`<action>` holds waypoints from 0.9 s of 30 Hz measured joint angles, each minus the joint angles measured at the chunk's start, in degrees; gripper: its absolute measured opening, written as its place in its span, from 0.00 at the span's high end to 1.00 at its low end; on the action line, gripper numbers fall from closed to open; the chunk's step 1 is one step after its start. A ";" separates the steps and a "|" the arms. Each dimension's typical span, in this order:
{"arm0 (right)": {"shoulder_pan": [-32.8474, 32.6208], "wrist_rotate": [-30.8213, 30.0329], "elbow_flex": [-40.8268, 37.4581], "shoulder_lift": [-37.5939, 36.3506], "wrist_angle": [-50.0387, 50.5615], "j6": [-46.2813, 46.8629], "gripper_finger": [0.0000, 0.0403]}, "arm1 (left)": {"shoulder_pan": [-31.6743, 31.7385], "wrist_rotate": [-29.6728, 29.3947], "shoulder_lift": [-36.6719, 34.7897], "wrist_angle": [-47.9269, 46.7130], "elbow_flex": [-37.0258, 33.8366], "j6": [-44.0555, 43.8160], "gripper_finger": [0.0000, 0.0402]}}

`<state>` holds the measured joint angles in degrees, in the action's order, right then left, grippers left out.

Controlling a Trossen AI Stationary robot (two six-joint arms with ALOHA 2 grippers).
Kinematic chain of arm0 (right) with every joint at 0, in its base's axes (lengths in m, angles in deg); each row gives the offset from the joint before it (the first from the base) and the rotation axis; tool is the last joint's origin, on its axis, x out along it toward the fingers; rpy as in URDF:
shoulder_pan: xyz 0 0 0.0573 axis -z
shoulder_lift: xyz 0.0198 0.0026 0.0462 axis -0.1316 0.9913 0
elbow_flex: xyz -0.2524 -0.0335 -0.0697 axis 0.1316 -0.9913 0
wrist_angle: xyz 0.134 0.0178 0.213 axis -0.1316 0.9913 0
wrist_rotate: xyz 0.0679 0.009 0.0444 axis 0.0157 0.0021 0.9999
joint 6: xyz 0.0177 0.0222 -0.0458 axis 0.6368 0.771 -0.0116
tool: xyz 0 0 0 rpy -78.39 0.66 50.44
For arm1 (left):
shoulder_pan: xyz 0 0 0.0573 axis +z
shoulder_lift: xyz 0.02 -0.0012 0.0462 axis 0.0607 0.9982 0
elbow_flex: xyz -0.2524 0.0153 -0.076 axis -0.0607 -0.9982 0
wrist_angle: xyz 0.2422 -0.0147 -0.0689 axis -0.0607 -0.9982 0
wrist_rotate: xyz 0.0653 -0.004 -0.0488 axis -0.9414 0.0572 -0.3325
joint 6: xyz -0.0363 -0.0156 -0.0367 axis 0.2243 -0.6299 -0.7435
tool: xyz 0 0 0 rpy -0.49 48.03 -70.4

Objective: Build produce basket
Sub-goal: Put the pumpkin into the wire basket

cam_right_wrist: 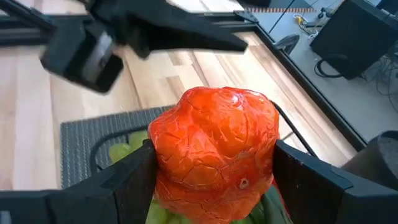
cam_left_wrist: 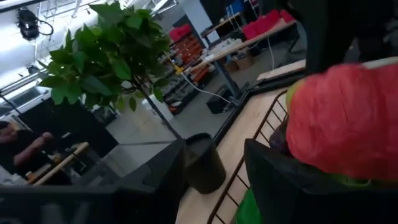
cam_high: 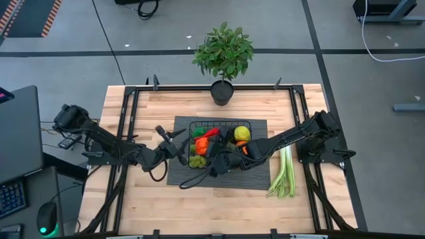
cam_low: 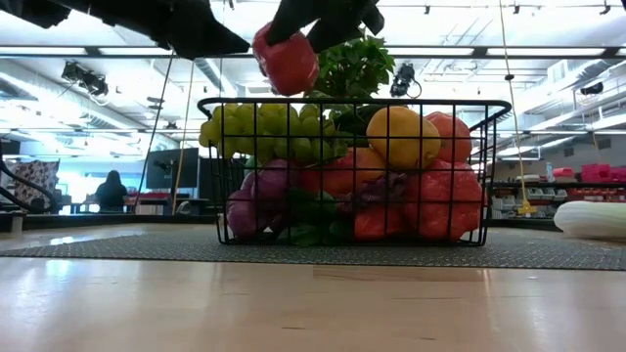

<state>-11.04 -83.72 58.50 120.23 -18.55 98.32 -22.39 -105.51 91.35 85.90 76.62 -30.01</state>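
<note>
Held a red pepper (cam_right_wrist: 214, 146) clamped between right gripper (cam_high: 214, 151) fingers, over the basket (cam_high: 247, 123) mid-tabletop. Left gripper (cam_high: 178, 147) beside the basket's left wall, jaws parted, empty. Heaped produce (cam_low: 372, 166) likely to shed the pepper over the rim if released high.

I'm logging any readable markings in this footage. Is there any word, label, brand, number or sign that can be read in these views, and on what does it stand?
None can be read.
The red pepper held in the right gripper, the basket and the potted plant carry no lettering.
The shelves in the room behind the table are too blurred to read.
</note>
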 joint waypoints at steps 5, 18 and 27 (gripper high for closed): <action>-0.03 -0.06 0.00 0.00 3.82 -0.53 0.27 | -0.04 7.15 -0.34 -2.06 0.00 -6.04 0.57; 0.04 -0.70 -3.64 -0.04 3.51 -4.67 0.27 | 10.18 33.34 -2.83 -10.34 1.20 -16.10 0.57; 1.78 -2.28 -5.55 -0.04 1.35 -4.54 0.27 | 19.53 53.45 -5.41 -17.35 8.92 -18.96 0.57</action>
<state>-9.27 -86.00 52.94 120.19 -17.20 93.78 -2.86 -52.06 85.94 68.55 85.54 -48.97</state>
